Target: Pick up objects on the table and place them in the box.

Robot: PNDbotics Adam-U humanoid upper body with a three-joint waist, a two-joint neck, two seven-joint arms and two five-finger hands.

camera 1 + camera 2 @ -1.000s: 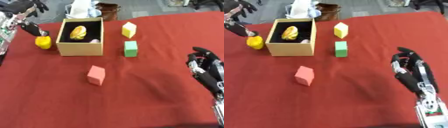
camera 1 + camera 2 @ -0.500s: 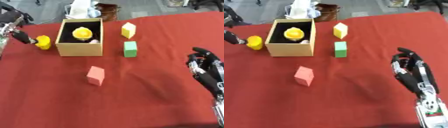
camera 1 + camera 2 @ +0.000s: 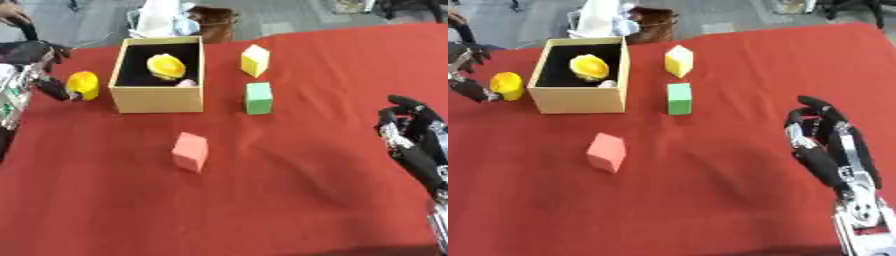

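- Red cloth [image 3: 262,200] covers the whole table, everything sits on it.
- Cardboard box [image 3: 157,100] sits upper left of the frame, open top, with a yellow rounded thing [image 3: 165,66] already inside plus a small pale bit at its front wall.
- Right hand [image 3: 826,140] rests idle at the right edge, fingers up and loosely curled, holding nothing.
- Left hand [image 3: 467,86] is at the far left edge, touching the yellow object [image 3: 507,85] just beside the box; can't tell if the fingers are actually closed on it.
- Pink block [image 3: 190,151], green block [image 3: 258,97] and yellow block [image 3: 255,60] wait outside the box.
- My take: get fingers properly around that yellow one, lift clear over the box wall, then drop.
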